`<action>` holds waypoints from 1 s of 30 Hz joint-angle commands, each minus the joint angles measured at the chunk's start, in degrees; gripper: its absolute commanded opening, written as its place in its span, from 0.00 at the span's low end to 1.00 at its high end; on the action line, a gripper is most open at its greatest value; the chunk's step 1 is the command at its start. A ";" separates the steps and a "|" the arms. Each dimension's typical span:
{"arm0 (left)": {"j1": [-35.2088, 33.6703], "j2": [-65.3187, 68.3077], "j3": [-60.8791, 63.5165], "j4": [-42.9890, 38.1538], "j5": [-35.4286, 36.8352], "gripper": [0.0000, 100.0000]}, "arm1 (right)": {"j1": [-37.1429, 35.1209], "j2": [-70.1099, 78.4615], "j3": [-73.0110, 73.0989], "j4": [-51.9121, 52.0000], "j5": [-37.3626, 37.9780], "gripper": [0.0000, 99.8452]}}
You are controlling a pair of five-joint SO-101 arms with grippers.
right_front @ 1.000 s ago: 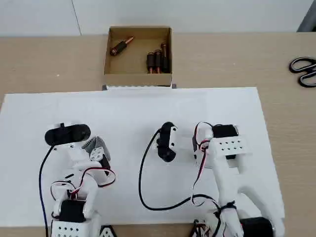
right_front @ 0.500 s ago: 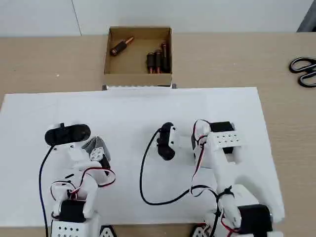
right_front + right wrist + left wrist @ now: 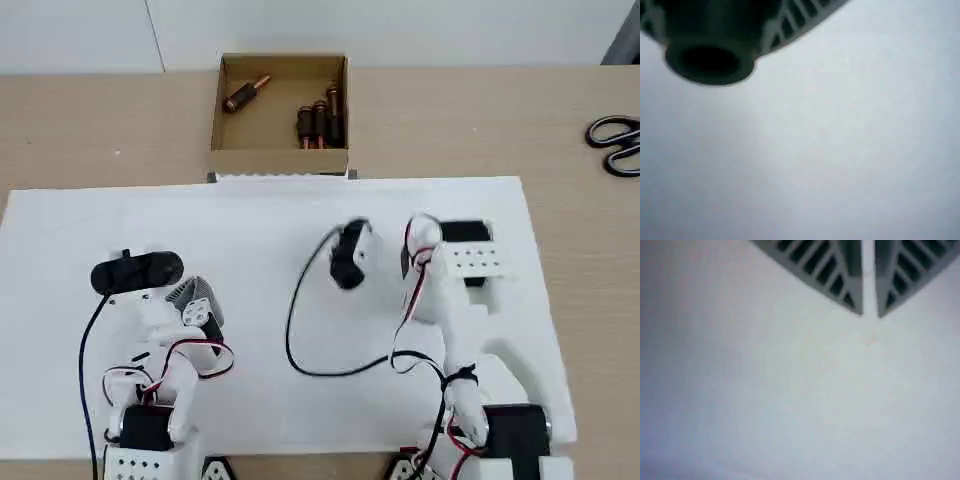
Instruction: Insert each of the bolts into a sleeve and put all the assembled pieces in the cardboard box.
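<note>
- Cardboard box [image 3: 281, 158]: at 12 o'clock on the wooden table [image 3: 450, 120], just beyond the far edge of the white sheet [image 3: 260, 220].
- Single assembled piece [image 3: 245, 94]: a copper bolt in a black sleeve, lying tilted toward the box's 10 o'clock corner.
- Cluster of assembled pieces [image 3: 320, 121]: side by side against the box's 3 o'clock wall, well apart from the single one.
- Left gripper [image 3: 869, 314]: its two ribbed grey fingers [image 3: 830, 270] are drawn together to a thin slit, with nothing between them. It hangs over bare white sheet at 7 o'clock in the high view [image 3: 196, 300].
- Right gripper [image 3: 715, 30]: closed around a loose sleeve [image 3: 710, 62], a black tube seen end-on with its bore open, above the white sheet.
- Right arm [image 3: 470, 265]: at 5 o'clock on the sheet, well short of the box.
- Scissors [image 3: 615, 143]: at 2 o'clock on the table, off the sheet.
</note>
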 commanded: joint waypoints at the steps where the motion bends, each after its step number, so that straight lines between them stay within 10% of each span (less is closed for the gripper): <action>1: -0.18 -0.35 -0.22 0.26 0.35 0.00 | 0.75 -0.22 -10.29 6.73 -5.54 0.01; 17: -0.18 -0.35 -0.22 0.26 0.35 0.00 | 5.05 -18.42 -18.11 22.55 -38.24 0.00; 30: 4.57 -0.35 -0.22 0.26 0.26 0.00 | 17.10 -36.35 1.41 21.76 -47.12 0.00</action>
